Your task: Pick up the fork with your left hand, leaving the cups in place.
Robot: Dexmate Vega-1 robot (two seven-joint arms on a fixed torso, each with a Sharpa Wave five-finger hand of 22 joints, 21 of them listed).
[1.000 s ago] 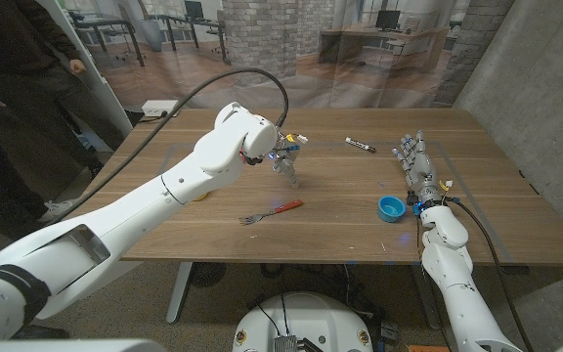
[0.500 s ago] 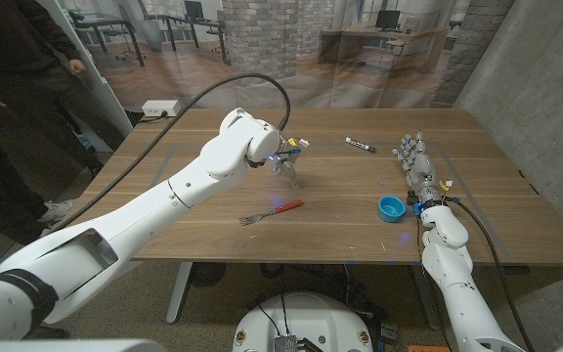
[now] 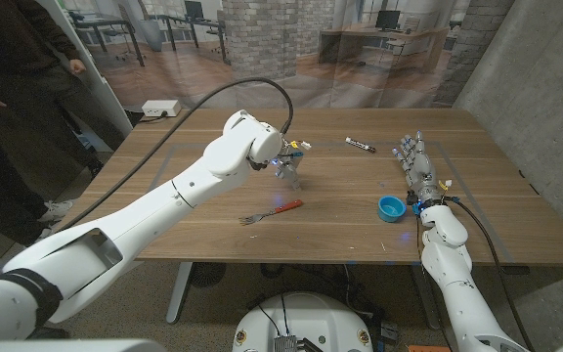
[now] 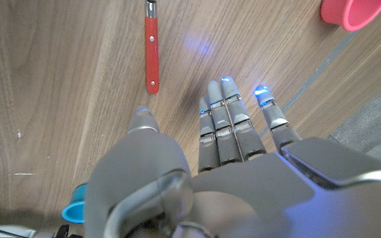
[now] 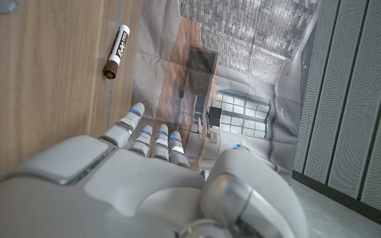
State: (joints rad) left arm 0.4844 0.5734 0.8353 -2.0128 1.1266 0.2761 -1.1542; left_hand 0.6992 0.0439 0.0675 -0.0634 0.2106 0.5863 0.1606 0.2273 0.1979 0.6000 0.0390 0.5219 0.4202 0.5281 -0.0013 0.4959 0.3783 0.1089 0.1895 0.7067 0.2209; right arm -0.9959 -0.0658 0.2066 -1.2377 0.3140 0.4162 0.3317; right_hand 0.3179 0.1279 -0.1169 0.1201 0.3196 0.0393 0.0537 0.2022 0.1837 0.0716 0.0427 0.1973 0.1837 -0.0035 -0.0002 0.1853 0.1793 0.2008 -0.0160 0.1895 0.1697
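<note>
The left arm has advanced slightly toward the table's middle since the earlier frames; the fork, cups, marker and right hand are unchanged in position.

In the head view, a person (image 3: 8, 88) in dark clothing stands beyond the table's left edge. The left hand (image 3: 289, 161) hangs above the wooden table (image 3: 340, 210), fingers pointing down, just behind the fork (image 3: 272, 211). The fork lies flat on the table, red handle toward the right, tines toward the left, untouched. Farther right a marker (image 3: 361, 145) lies near the far edge, and a blue cup (image 3: 391, 207) stands just beside the right hand (image 3: 416, 166), which holds nothing, fingers extended and apart.

The left wrist view shows the left hand (image 4: 230, 132) with fingers partly bent, three of them close together, and empty, fingertips near the fork's red handle (image 4: 151, 49) but apart from it. This view also shows a pink cup (image 4: 352, 13). The right wrist view shows the marker (image 5: 117, 51) beyond the right hand's fingers.
</note>
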